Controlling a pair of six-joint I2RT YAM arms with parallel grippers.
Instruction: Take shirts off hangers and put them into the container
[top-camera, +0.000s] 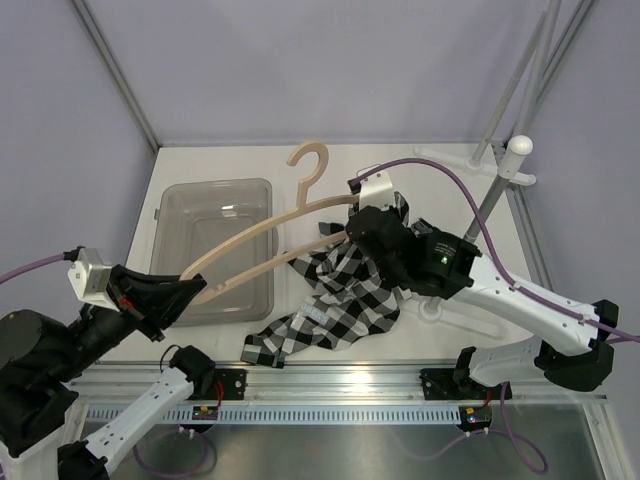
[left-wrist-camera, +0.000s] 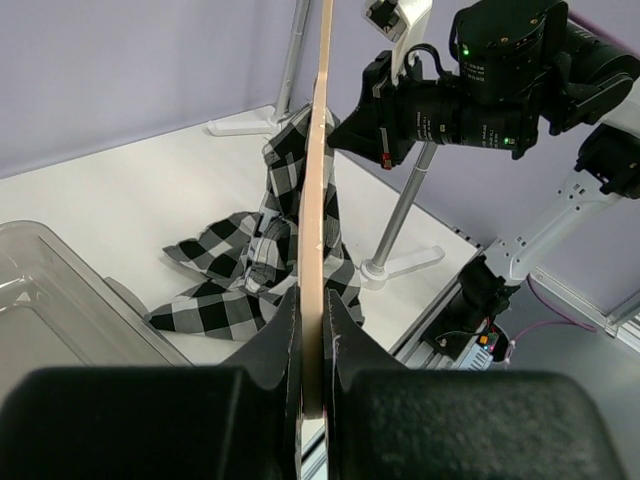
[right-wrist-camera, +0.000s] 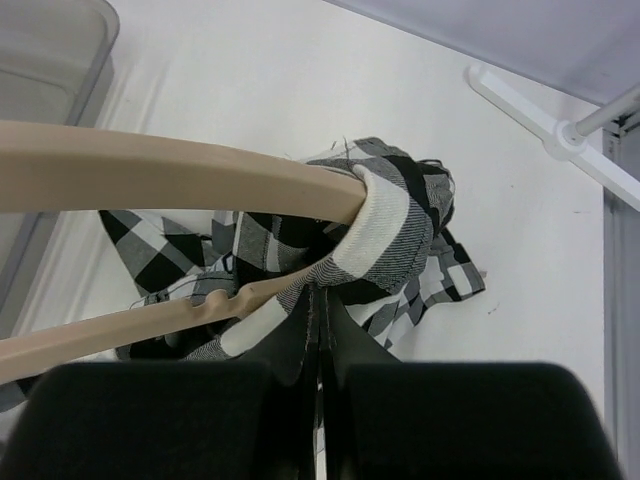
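**Shirt (top-camera: 335, 300) hooked on hanger (top-camera: 250, 240) tip, outside container (top-camera: 215, 190)**

Cloth trails onto the table (top-camera: 250, 165) beside the container. Left gripper (left-wrist-camera: 312, 300) clamps the hanger's near end; right gripper (right-wrist-camera: 318, 295) pinches the shirt. Recommend drawing cloth outward off the tip, hanger held steady.

My left claw (left-wrist-camera: 312, 300) is matt black plastic, faintly grainy, clamped on the hanger (left-wrist-camera: 318, 170), which looks like smooth beige wood with a dull satin finish. My right claw (right-wrist-camera: 318, 298) has the same matt black shell. The shirt (right-wrist-camera: 395, 225) is soft woven cloth, matt, checked black and white, with a pale, finer-woven band. The container (top-camera: 215, 200) by the table's (top-camera: 420, 170) left edge is clear greyish plastic, glossy. The table is white, smooth and matt. The stand pole (top-camera: 490, 205) is grey metal with a dull sheen; its knob (top-camera: 519, 146) is glossy white.
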